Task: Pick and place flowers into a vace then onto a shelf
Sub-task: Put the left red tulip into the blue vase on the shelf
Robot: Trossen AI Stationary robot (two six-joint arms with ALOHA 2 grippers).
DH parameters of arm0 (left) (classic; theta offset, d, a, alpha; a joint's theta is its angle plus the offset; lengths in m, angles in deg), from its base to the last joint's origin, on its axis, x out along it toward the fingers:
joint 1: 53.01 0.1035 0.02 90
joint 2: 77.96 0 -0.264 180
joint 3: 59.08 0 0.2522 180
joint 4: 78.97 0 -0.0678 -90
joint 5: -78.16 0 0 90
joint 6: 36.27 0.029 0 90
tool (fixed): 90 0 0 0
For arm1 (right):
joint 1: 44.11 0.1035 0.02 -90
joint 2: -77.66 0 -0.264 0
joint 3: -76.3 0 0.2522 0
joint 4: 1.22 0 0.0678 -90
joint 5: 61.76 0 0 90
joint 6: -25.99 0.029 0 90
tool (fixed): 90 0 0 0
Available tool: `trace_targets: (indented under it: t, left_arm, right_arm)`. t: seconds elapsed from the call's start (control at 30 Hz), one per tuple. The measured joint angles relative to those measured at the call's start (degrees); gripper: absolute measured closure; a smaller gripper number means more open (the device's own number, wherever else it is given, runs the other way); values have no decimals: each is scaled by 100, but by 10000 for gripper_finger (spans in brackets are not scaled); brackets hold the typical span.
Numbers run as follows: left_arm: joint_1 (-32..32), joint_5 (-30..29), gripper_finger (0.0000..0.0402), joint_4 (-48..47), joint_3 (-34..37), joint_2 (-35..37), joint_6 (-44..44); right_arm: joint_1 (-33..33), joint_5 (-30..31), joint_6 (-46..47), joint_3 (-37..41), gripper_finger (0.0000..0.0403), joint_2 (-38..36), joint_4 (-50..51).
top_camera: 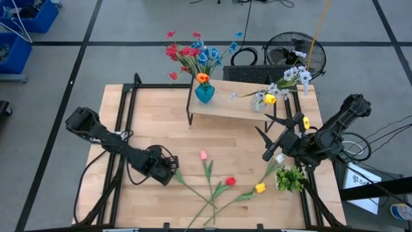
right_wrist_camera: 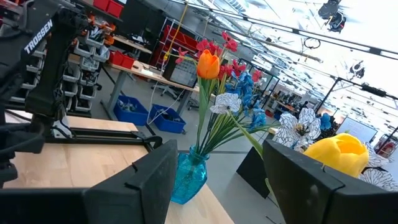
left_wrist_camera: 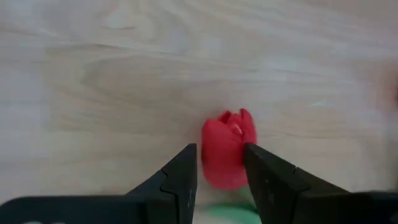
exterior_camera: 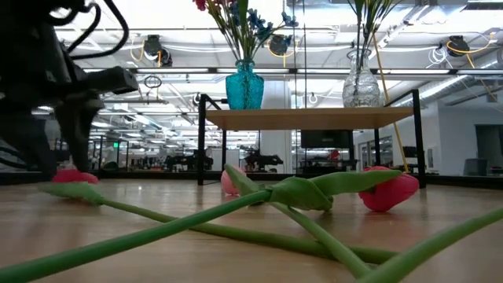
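Observation:
Several tulips lie on the table with their stems crossing: pink (top_camera: 203, 154), red (top_camera: 230, 182), yellow (top_camera: 260, 187). My left gripper (top_camera: 171, 173) is down at the table, open, at the end of another long stem (top_camera: 193, 191). In its wrist view that gripper (left_wrist_camera: 221, 180) has a finger on each side of this stem's red blossom (left_wrist_camera: 227, 149), which rests on the wood (exterior_camera: 75, 176). The shelf (top_camera: 238, 108) carries a blue vase (top_camera: 204, 93) of flowers and a clear vase (top_camera: 261, 103) of white blossoms with a yellow tulip (top_camera: 270, 98). My right gripper (top_camera: 265, 132) hovers open near the shelf's right end. My left gripper reaches low over the table with its fingers pointing steeply down at the wood. One finger (left_wrist_camera: 267, 177) lies against the side of the red blossom (left_wrist_camera: 239, 158). The other finger (left_wrist_camera: 183, 177) shows a thin gap to it. The blossom rests on the table.
A bushy green leafy clump (top_camera: 291, 178) lies near the table's right edge, below my right arm. Black frame rails (top_camera: 122, 122) run along the table's left side. A fan (top_camera: 290, 51) stands behind the shelf. Bare wood (top_camera: 154, 122) lies between the shelf and my left arm.

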Motion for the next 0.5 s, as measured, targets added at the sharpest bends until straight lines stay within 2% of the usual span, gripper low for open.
trace_targets:
  t: [0.27,0.33,0.47,0.5]
  left_arm:
    - [205,121,272,1273,646,37,426]
    - [222,160,292,1284,638,60,656]
    - [273,125,376,1461,458,286,1182]
    - [284,-16,386,1486,362,425,1299]
  right_arm:
    - [0,4,1,0,174,0,0]
    - [0,4,2,0,174,0,0]
    - [0,7,2,0,174,0,0]
    - [0,7,2,0,174,0,-2]
